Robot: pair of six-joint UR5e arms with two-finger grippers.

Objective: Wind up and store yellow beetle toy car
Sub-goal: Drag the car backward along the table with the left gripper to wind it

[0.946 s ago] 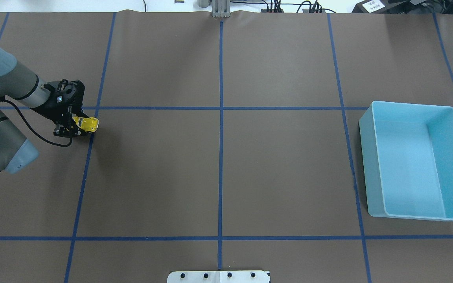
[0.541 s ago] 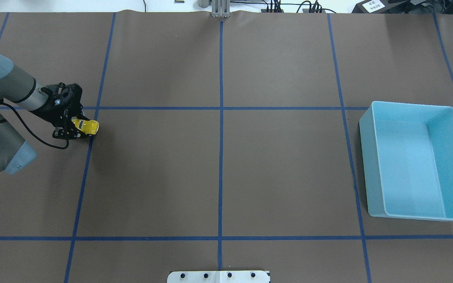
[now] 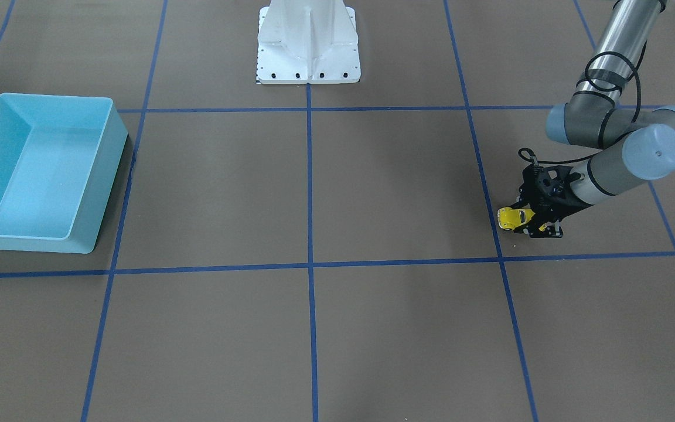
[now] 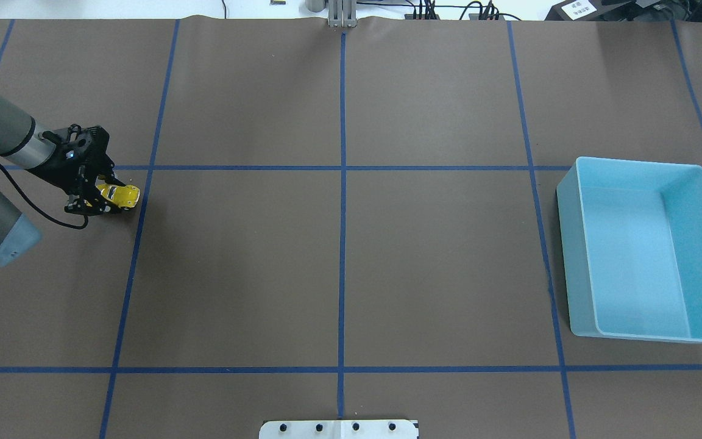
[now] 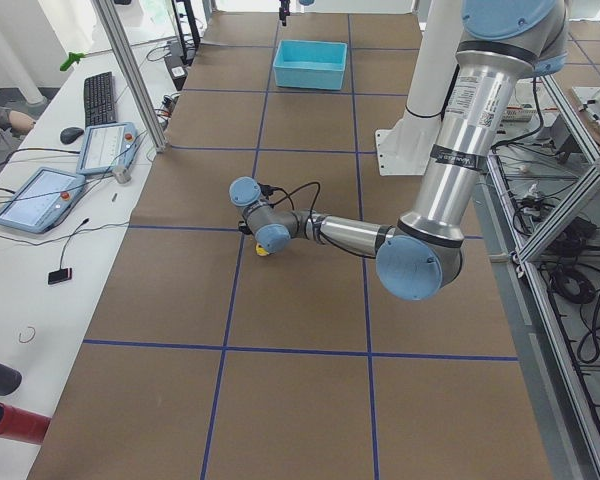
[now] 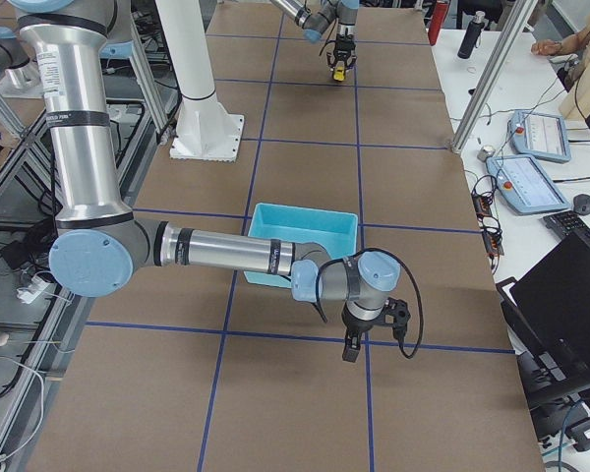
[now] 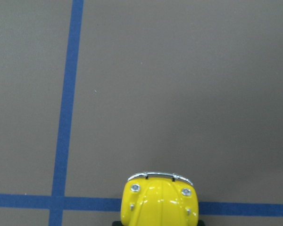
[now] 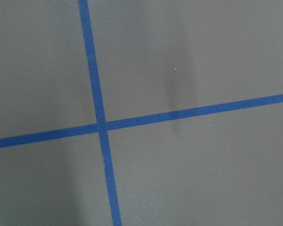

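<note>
Left fingers (image 4: pixel 98 209), seemingly gripping yellow car (image 4: pixel 122 195)

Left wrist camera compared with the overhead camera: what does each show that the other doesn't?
Only the left wrist view shows the toy car close up, end-on, with its silvery bumper. Only the overhead view shows the left gripper closed on it, and the blue bin far across the table. Both show the yellow car and blue tape lines on the brown surface.
</note>
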